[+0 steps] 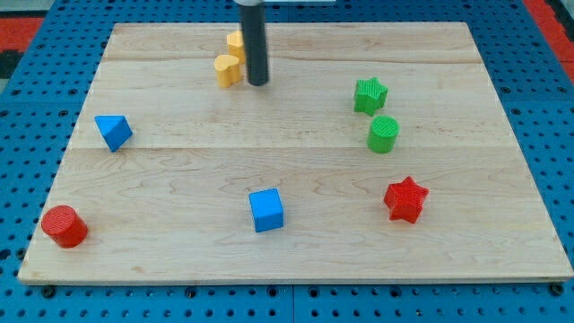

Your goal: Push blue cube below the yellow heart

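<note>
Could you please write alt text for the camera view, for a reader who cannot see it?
My tip rests at the view's top, just right of the yellow heart, far from the blue cube near the bottom of the wooden board.

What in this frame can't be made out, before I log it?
- Upper yellow block, camera view: my rod covers its right side, so its shape is unclear.
- Which yellow piece is the heart: the lower yellow block, clear to see.
- Arm, camera view: cut off by the view's top; only the rod down to my tip shows.
- Blue cube: fully visible.
</note>
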